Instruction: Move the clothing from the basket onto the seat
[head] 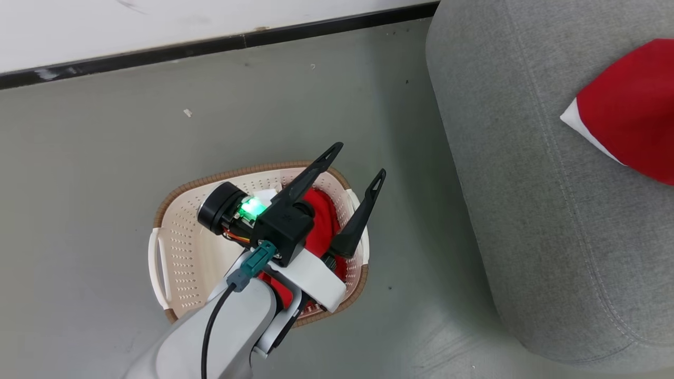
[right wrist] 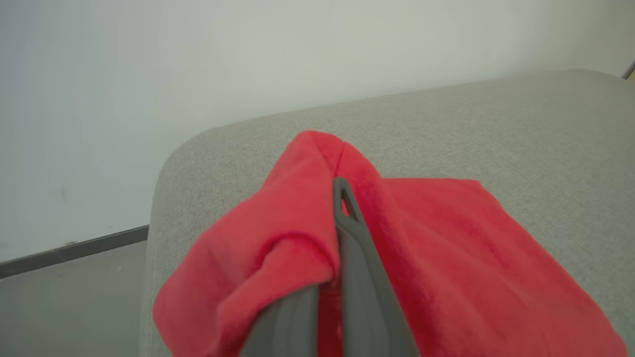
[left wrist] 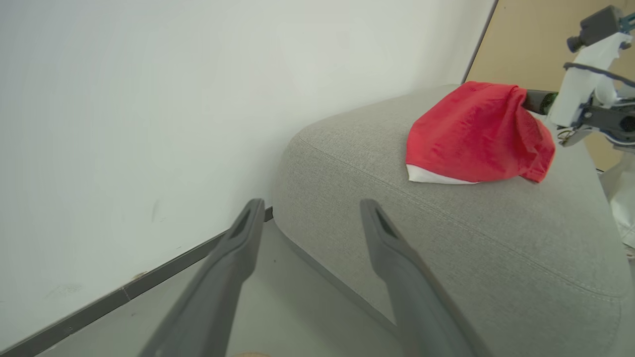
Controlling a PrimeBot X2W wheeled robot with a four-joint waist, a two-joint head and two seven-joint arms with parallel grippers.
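The cream basket (head: 181, 247) stands on the floor with one red piece of clothing (head: 319, 210) inside it. My left gripper (head: 358, 160) hovers above the basket's right half, open with nothing between its fingers (left wrist: 238, 248). To the right is the grey seat (head: 526, 184), where a second red garment (head: 632, 110) with a white edge lies. My right gripper (right wrist: 339, 191) is shut on a fold of that garment (right wrist: 436, 258) above the seat (right wrist: 496, 124). In the left wrist view the garment (left wrist: 476, 134) droops onto the cushion (left wrist: 471, 238), with the right wrist (left wrist: 585, 99) behind it.
A white wall with a dark baseboard (head: 210, 45) runs along the far side of the grey floor (head: 105, 131). The basket sits about a hand's width from the seat's rounded corner. A tan panel (left wrist: 536, 44) stands behind the seat.
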